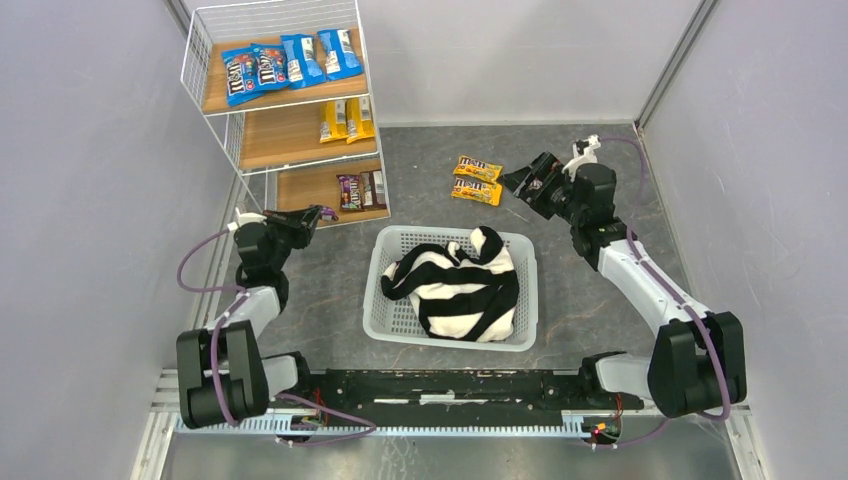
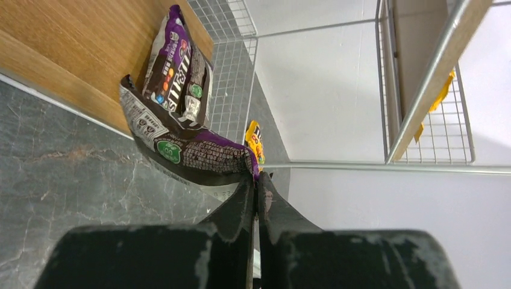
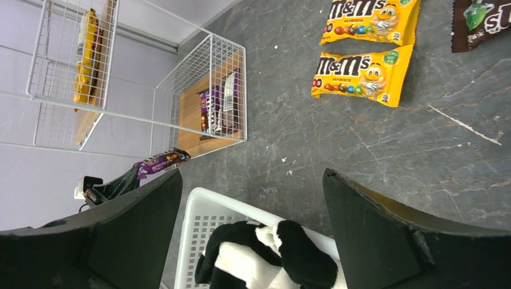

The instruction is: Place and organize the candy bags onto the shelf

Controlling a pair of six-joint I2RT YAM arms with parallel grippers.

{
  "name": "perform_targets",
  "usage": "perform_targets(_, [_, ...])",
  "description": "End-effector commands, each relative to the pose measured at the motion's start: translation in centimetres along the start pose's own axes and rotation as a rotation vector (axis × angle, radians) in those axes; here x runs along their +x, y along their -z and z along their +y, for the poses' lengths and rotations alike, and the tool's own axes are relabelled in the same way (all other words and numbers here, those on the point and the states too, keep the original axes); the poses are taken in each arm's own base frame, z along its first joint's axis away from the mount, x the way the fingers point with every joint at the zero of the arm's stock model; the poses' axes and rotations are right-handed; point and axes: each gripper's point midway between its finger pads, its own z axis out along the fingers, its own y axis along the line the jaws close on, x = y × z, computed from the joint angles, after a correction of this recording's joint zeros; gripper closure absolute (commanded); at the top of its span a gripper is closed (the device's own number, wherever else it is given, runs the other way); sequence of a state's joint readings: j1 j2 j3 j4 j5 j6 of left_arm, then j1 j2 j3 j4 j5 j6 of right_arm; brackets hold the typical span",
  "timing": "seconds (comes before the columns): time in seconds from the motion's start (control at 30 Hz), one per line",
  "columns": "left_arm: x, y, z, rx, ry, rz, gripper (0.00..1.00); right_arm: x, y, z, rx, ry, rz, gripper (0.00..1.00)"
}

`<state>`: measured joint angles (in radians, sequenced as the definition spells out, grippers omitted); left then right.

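Grey stone-look bench [image 1: 600, 200], pale walls round it. Top view: shelf [image 1: 290, 140] at far left, w/ blue bags [image 1: 290, 62] on top board, yellow pair [image 1: 346, 120] on mid board, purple-brown bags [image 1: 362, 189] on bottom board. White basket [image 1: 378, 300] w/ striped cloth [image 1: 455, 285] inside sits mid-bench. Two loose yellow bags [image 1: 476, 180] lie flat on bench betw. shelf and right arm [image 1: 640, 275], one just beside the other. Left arm [image 1: 255, 290] reaches to front of bottom tier; jaws shut on end of a purple bag.

Left wrist view shows it too: left jaws together, clamped on edge of a dark purple bag [image 2: 193, 153]. Bag's far end reaches bottom board's front edge, next to the bags lying on that board.

Right wrist view: right jaws wide apart, nothing betw. them, over bench near basket rim. Same view catches corner of a brown bag [image 3: 482, 21] on bench by the loose yellow ones; top view doesn't show it.
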<state>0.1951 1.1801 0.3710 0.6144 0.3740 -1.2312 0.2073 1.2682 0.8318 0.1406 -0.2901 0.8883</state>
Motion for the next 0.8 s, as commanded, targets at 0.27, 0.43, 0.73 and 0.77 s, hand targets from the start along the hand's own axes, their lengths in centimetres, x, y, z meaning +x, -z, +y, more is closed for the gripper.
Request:
perform_targets(0.27, [-3.8,-3.8,-0.4,0.127,0.063,-0.145,0.97,-1.9,1.2,-0.7,-0.043,0.058,-0.022,0.05])
perform_targets(0.43, [-3.9,-5.2,1.9,0.092,0.084,-0.147,0.96,-2.2,1.7,-1.9,-0.024,0.048,-0.026,0.05])
perform_targets(0.73, [-4.3,-7.0,4.1,0.093,0.126,-0.170,0.93,-2.5,1.9,-3.3,-0.005,0.039,-0.026,0.05])
perform_targets(0.77, [-4.5,-7.2,4.4,0.087,0.129,-0.177,0.93,-2.5,1.9,-3.4,-0.001,0.039,-0.025,0.05])
